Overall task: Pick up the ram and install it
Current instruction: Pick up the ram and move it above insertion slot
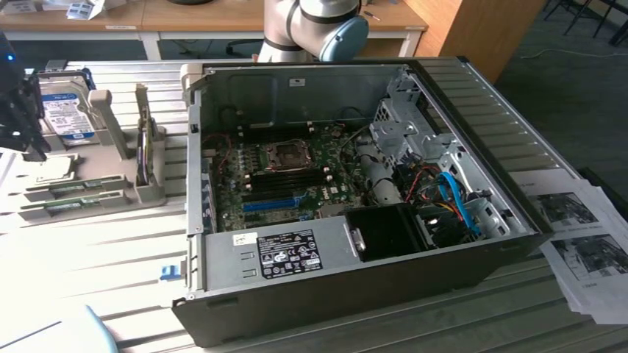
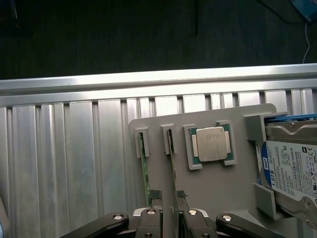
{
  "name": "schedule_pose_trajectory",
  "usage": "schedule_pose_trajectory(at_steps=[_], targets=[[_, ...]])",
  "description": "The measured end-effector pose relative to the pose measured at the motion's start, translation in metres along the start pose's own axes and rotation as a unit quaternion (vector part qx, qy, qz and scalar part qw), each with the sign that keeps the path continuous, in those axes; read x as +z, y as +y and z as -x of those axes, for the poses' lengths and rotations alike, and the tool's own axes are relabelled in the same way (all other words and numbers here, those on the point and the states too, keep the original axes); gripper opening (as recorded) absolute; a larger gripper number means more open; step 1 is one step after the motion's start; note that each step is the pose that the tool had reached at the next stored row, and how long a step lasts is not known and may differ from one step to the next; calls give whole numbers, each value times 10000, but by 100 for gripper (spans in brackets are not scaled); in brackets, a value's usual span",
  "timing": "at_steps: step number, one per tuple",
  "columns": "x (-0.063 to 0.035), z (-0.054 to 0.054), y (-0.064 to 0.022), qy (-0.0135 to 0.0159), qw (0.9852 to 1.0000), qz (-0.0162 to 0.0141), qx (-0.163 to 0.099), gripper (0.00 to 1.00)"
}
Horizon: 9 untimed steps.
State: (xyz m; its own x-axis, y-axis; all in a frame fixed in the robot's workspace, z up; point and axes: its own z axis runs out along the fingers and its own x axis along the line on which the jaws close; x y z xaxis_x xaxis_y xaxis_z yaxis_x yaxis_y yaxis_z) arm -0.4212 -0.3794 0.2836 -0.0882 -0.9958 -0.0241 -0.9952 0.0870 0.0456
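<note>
Gripper (image 2: 168,199) straddles ram (image 2: 173,163) — lower end hidden.

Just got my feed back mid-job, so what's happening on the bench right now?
The arm's gripper hangs over the grey parts holder, which sits beside the open computer case. Its fingers are open and sit either side of one ram stick standing on edge in its slot. The second ram stick is right next to it. Nothing is gripped or lifted yet.
</note>
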Motion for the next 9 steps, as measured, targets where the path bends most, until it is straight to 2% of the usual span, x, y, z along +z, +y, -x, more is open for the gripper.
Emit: schedule_pose_trajectory(at_steps=[9], targets=[[102, -4, -5, 0, 10000, 0, 0, 23]])
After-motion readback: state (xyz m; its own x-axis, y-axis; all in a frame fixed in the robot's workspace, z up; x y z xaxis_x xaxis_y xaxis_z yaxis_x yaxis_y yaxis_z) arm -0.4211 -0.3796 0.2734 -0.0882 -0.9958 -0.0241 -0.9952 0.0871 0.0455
